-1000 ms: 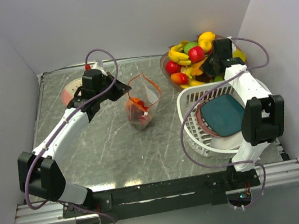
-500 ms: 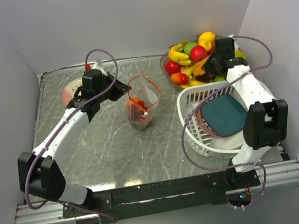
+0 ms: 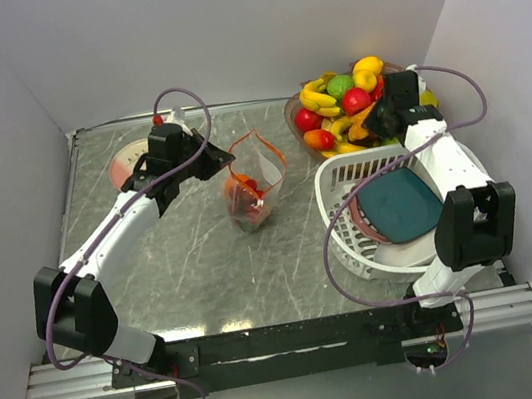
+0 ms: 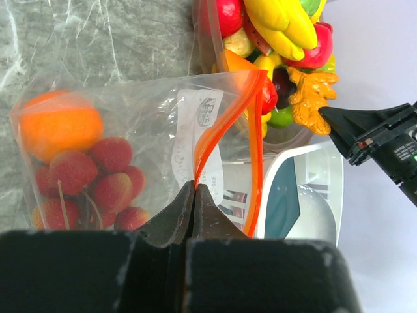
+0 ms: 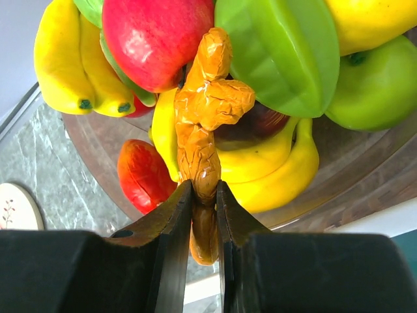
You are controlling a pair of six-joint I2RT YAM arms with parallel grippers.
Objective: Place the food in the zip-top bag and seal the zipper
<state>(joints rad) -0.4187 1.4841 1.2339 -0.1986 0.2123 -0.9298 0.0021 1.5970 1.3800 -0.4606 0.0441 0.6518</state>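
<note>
Step in hand: you are loading food; sealing is not yet due.
Left pincer (image 4: 197, 189): closed tight on one strip of the zipper (image 4: 229, 111), holding the mouth apart.
Right pincer (image 5: 204, 195): narrow, clamped on the lower end of a knobbly orange toy (image 5: 205, 111), over the heap in the bowl (image 3: 291, 114).
Zip-top bag (image 4: 153, 117): stands mid-tabletop, nearer the far edge, mouth up.
Bowl: far right corner of the tabletop, just beyond the basket (image 3: 338, 193).
Next move: I judge you must carry the toy across from the bowl, which is well apart from the bag, and lower it end-first between the two orange strips. The gap looks slim, so the left grip has to hold.
Count, bag: one orange (image 4: 62, 127) and about seven strawberries (image 4: 111, 153), overlapping, so not certain.
Count, held: one toy.
Count, containers: one bag, one bowl, one basket, one teal plate (image 3: 400, 203) inside the basket.
Slider: you cannot see it here.
</note>
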